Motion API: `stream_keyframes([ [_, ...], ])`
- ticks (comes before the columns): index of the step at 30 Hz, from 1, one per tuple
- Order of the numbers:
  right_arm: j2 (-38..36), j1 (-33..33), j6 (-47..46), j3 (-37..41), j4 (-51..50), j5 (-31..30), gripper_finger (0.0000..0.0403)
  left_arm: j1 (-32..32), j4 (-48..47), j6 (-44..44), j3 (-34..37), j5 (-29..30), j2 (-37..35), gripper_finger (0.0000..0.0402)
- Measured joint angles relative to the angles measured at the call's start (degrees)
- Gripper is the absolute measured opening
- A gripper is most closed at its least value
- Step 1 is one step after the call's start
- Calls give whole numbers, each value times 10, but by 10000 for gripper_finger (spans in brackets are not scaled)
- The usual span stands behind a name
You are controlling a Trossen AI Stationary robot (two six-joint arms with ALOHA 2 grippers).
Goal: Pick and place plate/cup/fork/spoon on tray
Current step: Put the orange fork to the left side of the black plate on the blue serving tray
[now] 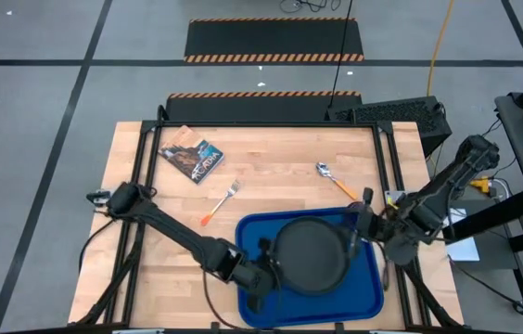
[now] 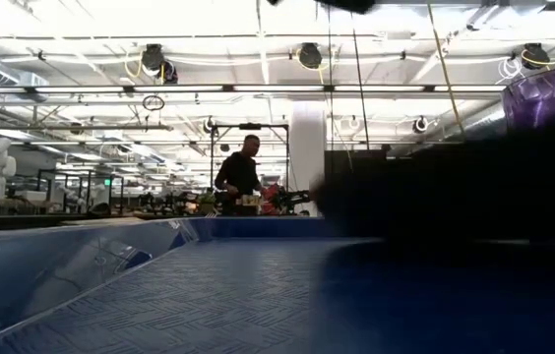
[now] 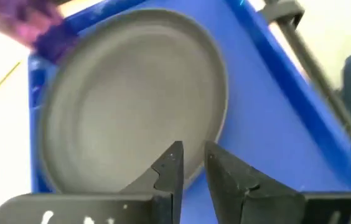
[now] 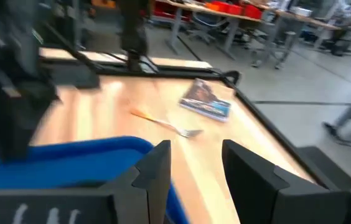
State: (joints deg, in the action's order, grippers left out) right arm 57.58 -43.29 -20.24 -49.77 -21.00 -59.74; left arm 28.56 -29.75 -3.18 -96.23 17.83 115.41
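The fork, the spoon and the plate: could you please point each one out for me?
fork (image 1: 219, 204): high view, on the middle of its length, on the bare table.
spoon (image 1: 323, 170): high view, on its silver bowl.
plate (image 1: 310, 252): high view, on its flat centre, in the tray.

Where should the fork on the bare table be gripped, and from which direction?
Probably from straight above, at the middle of the orange handle. The fork lies flat on the wood, apart from the tray and the booklet, tines toward the table's far edge, so fingers could close across its narrow handle unobstructed.
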Motion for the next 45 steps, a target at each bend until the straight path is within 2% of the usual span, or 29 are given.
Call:
stream_keyframes([
  [5,0,90,23,17,5,84,139,-34,-116,39,15,3,-58,69],
  [8,0,149,67,18,32,144,139,-75,-151,65,56,2,-123,69],
  [13,-1,226,131,18,103,211,139,-145,-150,73,119,-20,-243,69],
  [15,-1,244,122,18,104,237,139,-158,-146,55,144,-28,-289,69],
  [19,5,268,42,18,94,333,139,-167,-131,8,194,-28,-365,69],
  [25,38,268,-98,16,101,434,111,-167,-83,-81,260,-31,-422,69],
  [32,52,261,-243,15,90,525,66,-174,-69,-298,289,-32,-424,69],
  [39,51,251,-287,15,-6,555,57,-174,-80,-476,315,-58,-423,69],
  [45,51,237,-312,15,-54,531,57,-194,-100,-550,334,-44,-423,69],
])
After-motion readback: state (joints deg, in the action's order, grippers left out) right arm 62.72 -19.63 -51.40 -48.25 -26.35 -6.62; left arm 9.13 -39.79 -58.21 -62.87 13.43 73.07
